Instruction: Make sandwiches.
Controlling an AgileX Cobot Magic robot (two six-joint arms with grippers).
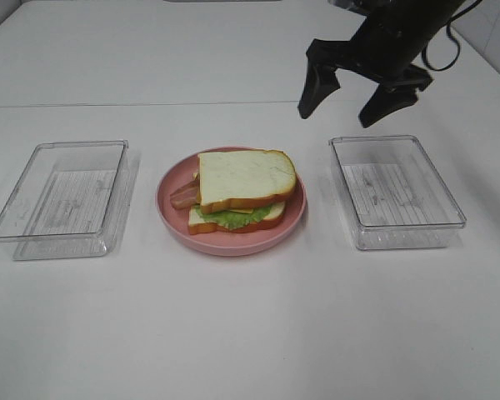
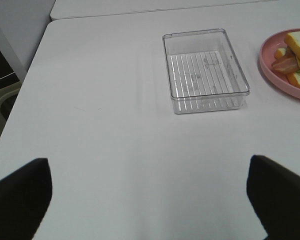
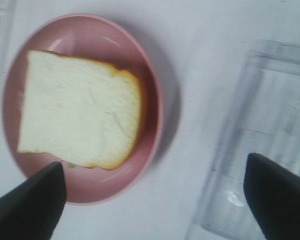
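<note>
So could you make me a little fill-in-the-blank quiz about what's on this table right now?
1. The sandwich sits on a round plate whose colour is ____.
2. The top layer of the stack is a slice of ____.
3. The number of clear plastic containers on the table, one left and one right of the plate, is ____.
4. The right gripper, above the table, holds ____.

Answers: pink; bread; two; nothing

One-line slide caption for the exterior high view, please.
Finished sandwich on pink plate between two clear trays, right tool open above.
</note>
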